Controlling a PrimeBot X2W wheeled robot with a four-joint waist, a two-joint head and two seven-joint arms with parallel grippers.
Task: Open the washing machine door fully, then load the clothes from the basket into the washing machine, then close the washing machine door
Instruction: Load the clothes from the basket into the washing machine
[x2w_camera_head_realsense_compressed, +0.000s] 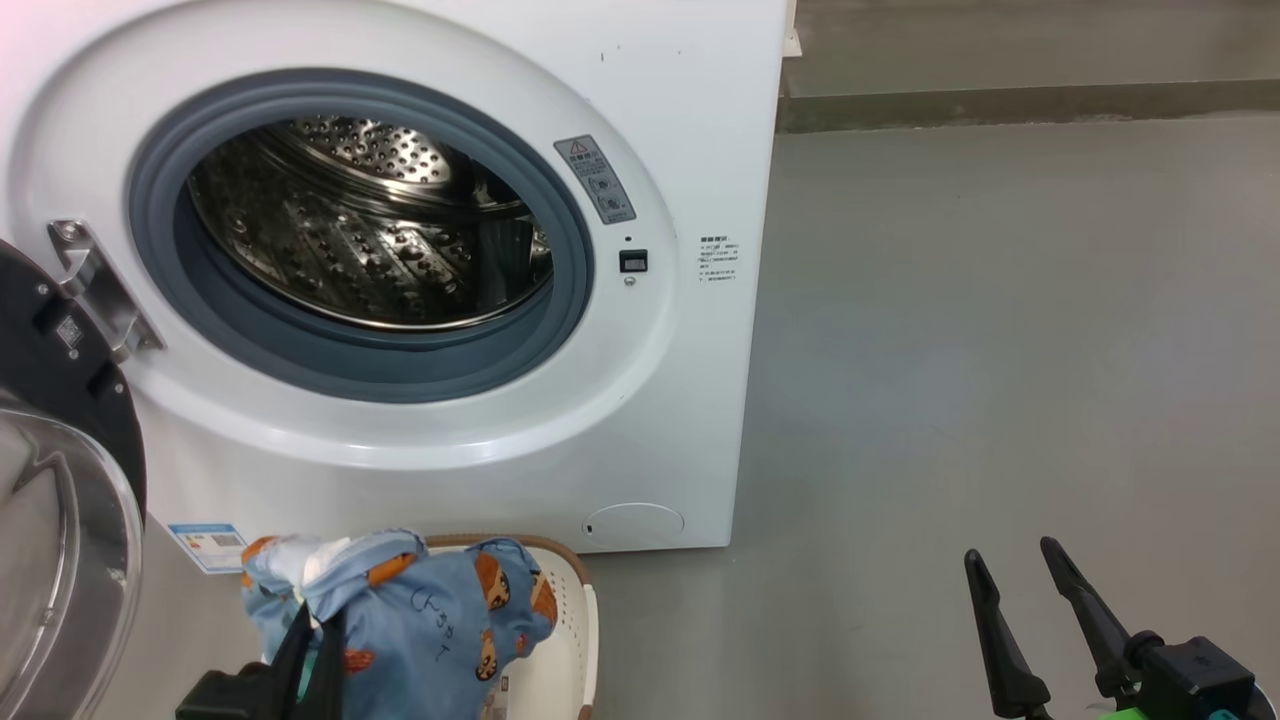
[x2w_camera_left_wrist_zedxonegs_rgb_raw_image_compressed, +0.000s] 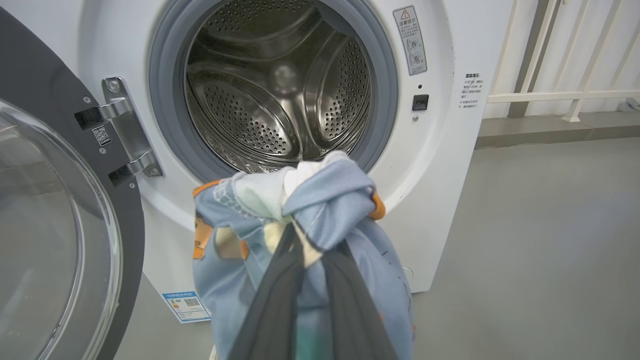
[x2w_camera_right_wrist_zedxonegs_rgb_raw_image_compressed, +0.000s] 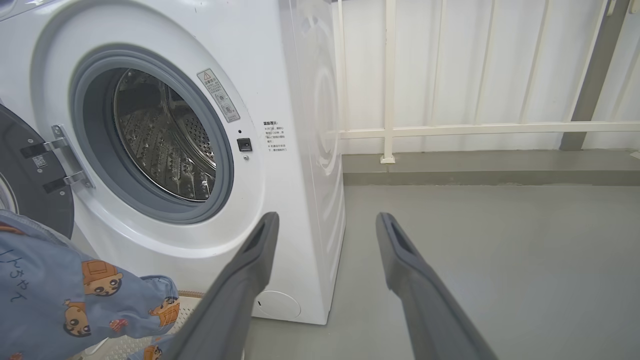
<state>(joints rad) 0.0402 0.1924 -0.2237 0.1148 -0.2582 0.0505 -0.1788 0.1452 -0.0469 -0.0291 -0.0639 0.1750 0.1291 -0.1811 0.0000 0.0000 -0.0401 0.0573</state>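
One bundle of clothes (x2w_camera_head_realsense_compressed: 400, 620) pinched tight in the left end effector (x2w_camera_left_wrist_zedxonegs_rgb_raw_image_compressed: 307, 245), hanging over the basket (x2w_camera_head_realsense_compressed: 570, 620), in front of and below the drum (x2w_camera_head_realsense_compressed: 370, 230) mouth. Long axis vertical, tail drooping down. Risk: the trailing hem snags the gasket (x2w_camera_head_realsense_compressed: 330, 360), or the cloth slips free short of the drum. Right end effector (x2w_camera_head_realsense_compressed: 1008, 552) is spread wide, holding nothing.

The washing machine (x2w_camera_head_realsense_compressed: 680, 120) is lit brightly and evenly by diffuse light, and only a faint shadow is cast on the floor (x2w_camera_head_realsense_compressed: 1000, 300) at its foot. Glints are thrown back from the steel drum (x2w_camera_head_realsense_compressed: 370, 220) inside it and the washing machine door (x2w_camera_head_realsense_compressed: 60, 520) at its left. Its straight edges are bowed in the wrist views.
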